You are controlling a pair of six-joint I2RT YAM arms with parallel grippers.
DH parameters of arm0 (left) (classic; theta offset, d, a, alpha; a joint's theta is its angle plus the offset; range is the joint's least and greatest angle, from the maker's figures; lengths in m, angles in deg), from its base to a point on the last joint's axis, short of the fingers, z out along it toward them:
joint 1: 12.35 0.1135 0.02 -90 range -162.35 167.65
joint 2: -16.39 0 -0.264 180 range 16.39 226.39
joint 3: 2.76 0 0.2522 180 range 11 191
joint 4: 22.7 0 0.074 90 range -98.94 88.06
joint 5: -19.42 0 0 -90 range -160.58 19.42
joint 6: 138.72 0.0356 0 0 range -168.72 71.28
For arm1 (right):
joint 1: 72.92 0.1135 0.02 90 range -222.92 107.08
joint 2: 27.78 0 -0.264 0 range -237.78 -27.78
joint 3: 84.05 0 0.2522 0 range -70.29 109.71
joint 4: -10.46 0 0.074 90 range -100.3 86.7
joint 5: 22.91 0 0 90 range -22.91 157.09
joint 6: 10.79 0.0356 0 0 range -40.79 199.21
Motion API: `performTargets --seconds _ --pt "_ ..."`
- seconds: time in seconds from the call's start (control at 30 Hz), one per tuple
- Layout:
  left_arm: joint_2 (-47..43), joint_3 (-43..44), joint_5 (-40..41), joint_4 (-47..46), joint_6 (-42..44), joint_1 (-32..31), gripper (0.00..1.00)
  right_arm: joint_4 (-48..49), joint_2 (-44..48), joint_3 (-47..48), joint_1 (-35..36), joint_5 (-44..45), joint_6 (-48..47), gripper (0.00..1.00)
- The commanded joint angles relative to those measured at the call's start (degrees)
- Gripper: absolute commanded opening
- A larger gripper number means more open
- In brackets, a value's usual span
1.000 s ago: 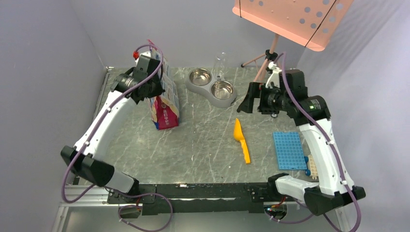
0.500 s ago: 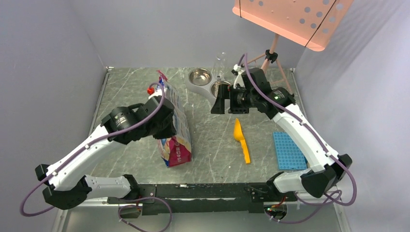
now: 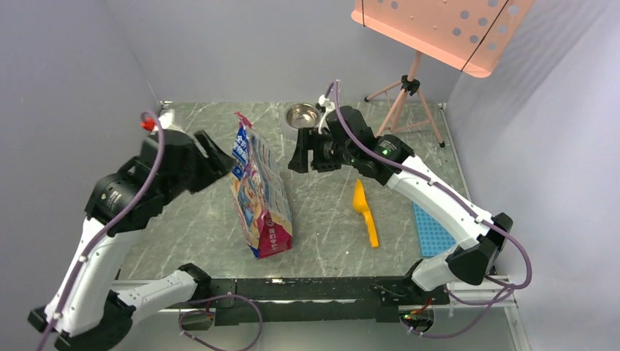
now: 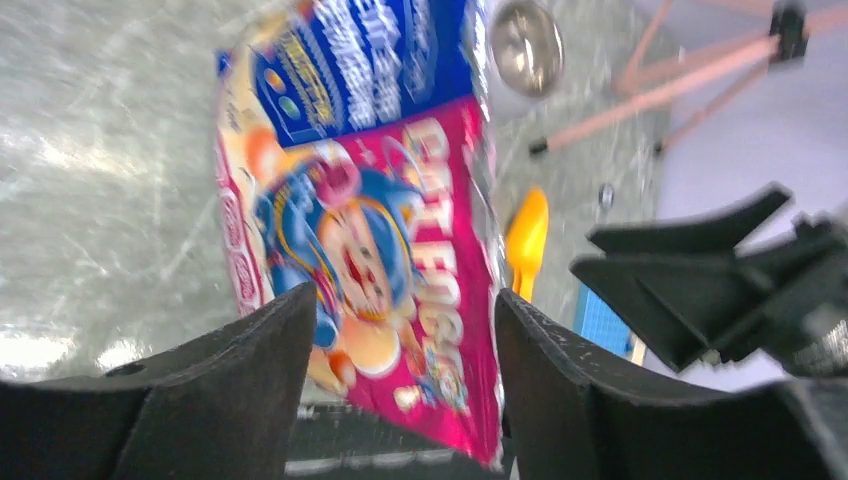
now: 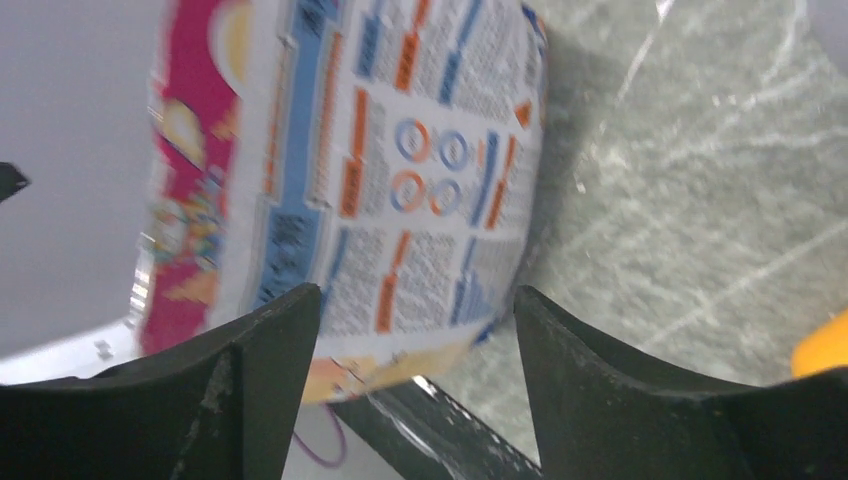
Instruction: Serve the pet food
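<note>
The pet food shows in every view. The pink-red-and-blue printed bag (image 3: 260,191) stands tilted on the table, held by neither gripper. My left gripper (image 3: 213,156) hangs open just left of the bag's upper part, apart from it. In the left wrist view the bag's front (image 4: 380,220) lies beyond the spread gripper (image 4: 400,330). My right gripper (image 3: 298,157) is open to the right of the bag's top. Its wrist view shows the bag's printed back (image 5: 400,170) beyond that gripper (image 5: 415,330). The yellow scoop (image 3: 365,212) lies flat right of the bag.
A double steel bowl (image 3: 302,115) sits at the back, its right half hidden behind the right arm. A blue studded plate (image 3: 433,228) lies at the right. A pink tripod (image 3: 409,88) with a perforated board stands at the back right. Grey walls close both sides.
The left gripper opened, let go of the bag and drew back to the left. The bag now stands alone nearer the front. The right arm swung left toward the bag's top.
</note>
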Motion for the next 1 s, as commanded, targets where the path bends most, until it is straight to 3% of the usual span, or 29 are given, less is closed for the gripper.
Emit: performTargets --seconds 0.0,0.07,0.2,0.3,0.47,0.63,0.83,0.97 --pt "0.35 -1.91 -12.22 -9.48 3.92 15.60 0.62 9.07 -3.64 8.38 1.55 5.45 1.76 0.69" --pt "1.62 -2.42 -16.36 -13.25 4.41 18.36 0.55 10.25 -6.00 11.26 2.33 4.74 1.88 0.65" --pt "2.75 -3.26 -21.01 -18.60 4.72 20.83 0.53 10.35 -11.36 17.26 4.34 3.73 1.30 0.57" --pt "2.88 -4.38 -21.99 -21.01 4.10 21.33 0.54 9.23 -14.88 21.70 5.28 2.44 0.79 0.50" --pt "3.07 -5.82 -21.75 -19.93 3.66 21.47 0.44 8.43 -18.90 25.32 7.38 0.68 -0.77 0.43" --pt "1.20 -7.57 -19.26 -18.65 4.05 21.51 0.55 6.19 -21.43 27.39 8.50 1.79 -1.70 0.42" --pt "-0.53 -11.19 -21.21 -20.63 3.35 21.50 0.58 5.90 -21.30 26.79 8.49 2.76 -1.50 0.16" --pt "-0.68 -11.87 -22.35 -21.45 3.50 21.49 0.60 8.56 -19.11 23.66 8.40 0.47 -1.31 0.14"
